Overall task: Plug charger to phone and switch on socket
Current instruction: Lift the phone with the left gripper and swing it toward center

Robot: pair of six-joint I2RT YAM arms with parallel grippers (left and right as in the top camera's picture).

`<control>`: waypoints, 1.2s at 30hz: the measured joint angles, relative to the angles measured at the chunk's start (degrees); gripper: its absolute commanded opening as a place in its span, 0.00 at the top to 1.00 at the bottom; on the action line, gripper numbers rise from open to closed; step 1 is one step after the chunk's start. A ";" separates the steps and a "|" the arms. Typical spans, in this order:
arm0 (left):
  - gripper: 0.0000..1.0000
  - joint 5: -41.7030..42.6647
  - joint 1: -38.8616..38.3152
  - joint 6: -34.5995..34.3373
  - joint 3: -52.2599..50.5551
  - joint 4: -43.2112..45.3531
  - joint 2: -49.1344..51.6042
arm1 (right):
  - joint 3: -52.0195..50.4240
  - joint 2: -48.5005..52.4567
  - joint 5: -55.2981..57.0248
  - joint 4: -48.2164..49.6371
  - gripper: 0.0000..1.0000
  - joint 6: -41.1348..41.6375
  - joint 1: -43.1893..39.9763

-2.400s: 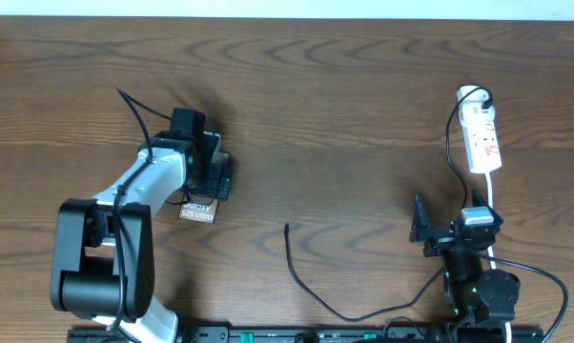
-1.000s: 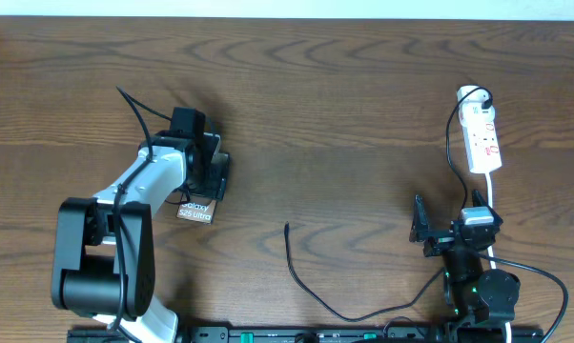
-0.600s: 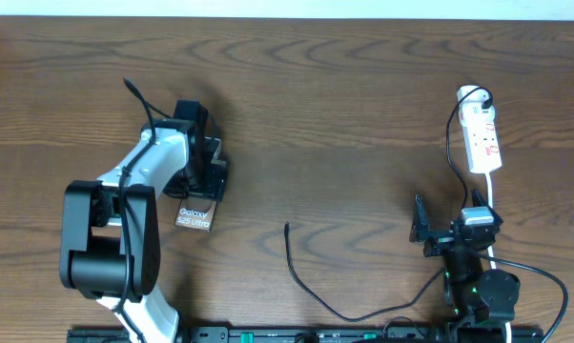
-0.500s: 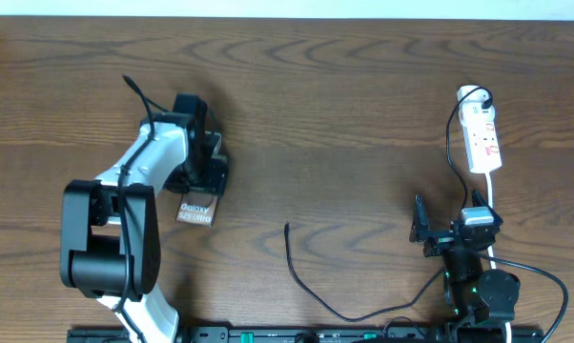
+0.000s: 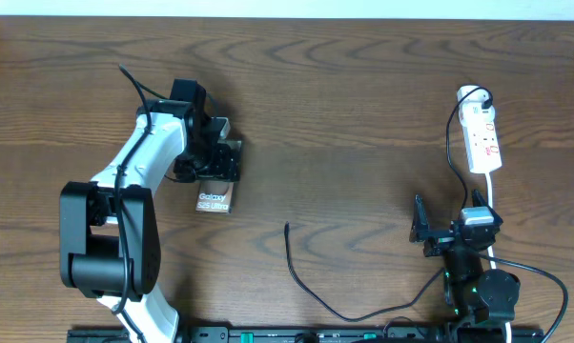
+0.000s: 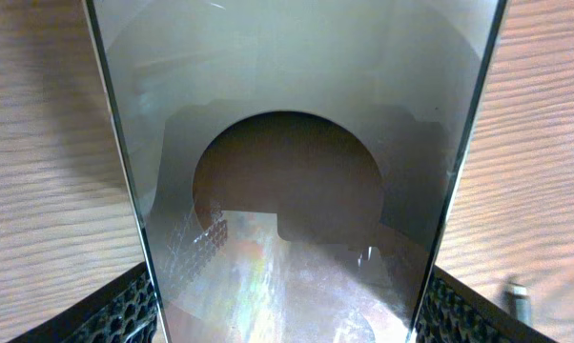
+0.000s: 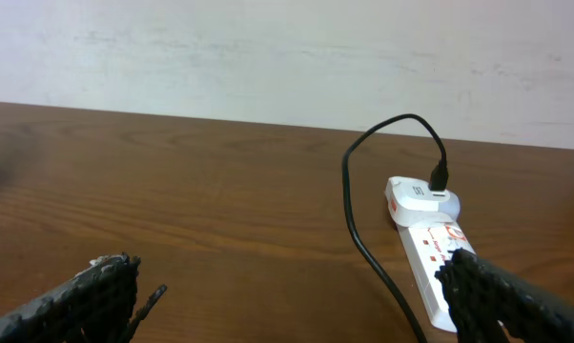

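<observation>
Evidently the phone is being positioned: the left pincer point(image 5: 214, 164) pinches the phone point(image 5: 212, 201) by its long edges, perhaps just above the bench point(image 5: 344, 114), the right pincer point(image 5: 423, 232) hangs spread near the socket point(image 5: 481, 138), and next the charger tip point(image 5: 287, 229) lying between them needs gripping.

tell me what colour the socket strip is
White, with small red marks on its top. The socket shows best in the right wrist view.
</observation>
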 measured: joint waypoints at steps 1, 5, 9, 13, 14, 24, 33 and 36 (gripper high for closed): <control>0.93 1.29 0.00 -0.79 0.00 0.00 0.00 | 0.02 0.00 0.00 0.00 0.01 0.00 0.00; 0.92 8.66 0.00 -3.61 0.00 0.90 0.00 | 0.00 0.00 0.00 0.00 0.01 0.00 -0.02; 0.93 19.47 0.00 -7.96 0.02 4.28 0.00 | 0.00 0.00 0.00 0.02 0.01 0.00 0.00; 0.92 31.58 0.00 -13.55 0.04 10.08 0.00 | 0.00 0.00 0.00 0.00 0.01 0.00 0.00; 0.93 35.58 0.00 -15.52 0.04 12.61 0.00 | 0.00 0.00 0.00 0.00 0.01 0.00 0.00; 0.93 56.13 0.46 -45.42 0.20 31.89 0.00 | 0.00 0.00 0.00 0.00 0.01 0.00 0.00; 0.93 62.12 2.89 -74.47 0.20 47.58 0.00 | 0.00 0.00 0.00 0.00 0.01 0.00 0.00; 0.93 63.95 3.74 -82.14 0.20 51.65 0.00 | 0.02 0.00 0.00 0.02 0.01 0.00 0.00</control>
